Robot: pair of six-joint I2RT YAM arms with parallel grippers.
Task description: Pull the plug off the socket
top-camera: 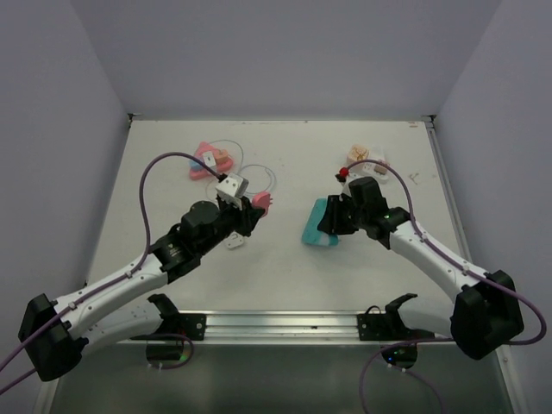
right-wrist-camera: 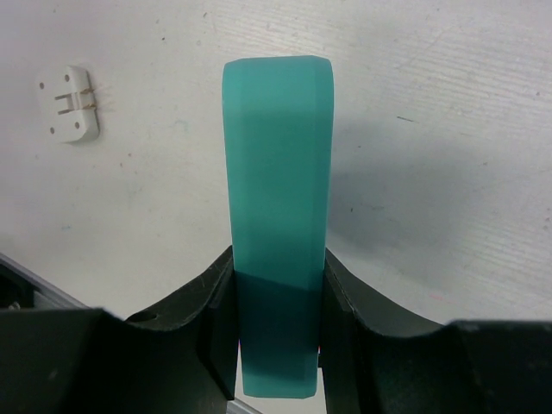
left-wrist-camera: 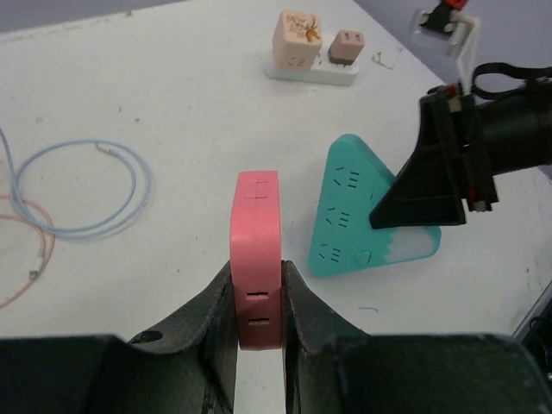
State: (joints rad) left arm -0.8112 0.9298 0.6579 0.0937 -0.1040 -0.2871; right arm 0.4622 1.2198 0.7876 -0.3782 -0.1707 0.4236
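Left gripper (top-camera: 259, 205): my jaws are clamped on the flat sides of the pink plug (left-wrist-camera: 257, 259), open only as wide as it is thick. The plug is held well above the table. Its long axis runs straight out of my jaws, and in the top view it points up-right toward mid-table. It's a salmon-pink rounded slab with small slots along the upper edge.

Right gripper (top-camera: 332, 220): my jaws are closed on the teal socket (left-wrist-camera: 358, 207), pinching it across its thickness at one end. From the right wrist I see it edge-on as a smooth teal band, long axis pointing away from the jaws. From the left wrist it's a rounded triangle with its slotted face up, apex toward the far side, and a paler strip along the base edge.

The plug and socket are apart, with bare table (top-camera: 285, 285) between them. The socket is right of centre and the plug left of centre.

A small white plug (right-wrist-camera: 69, 103) lies flat beside my left arm. A white strip with beige adapters (left-wrist-camera: 310, 53) sits far right, and the looped cables (left-wrist-camera: 78, 190) far left.
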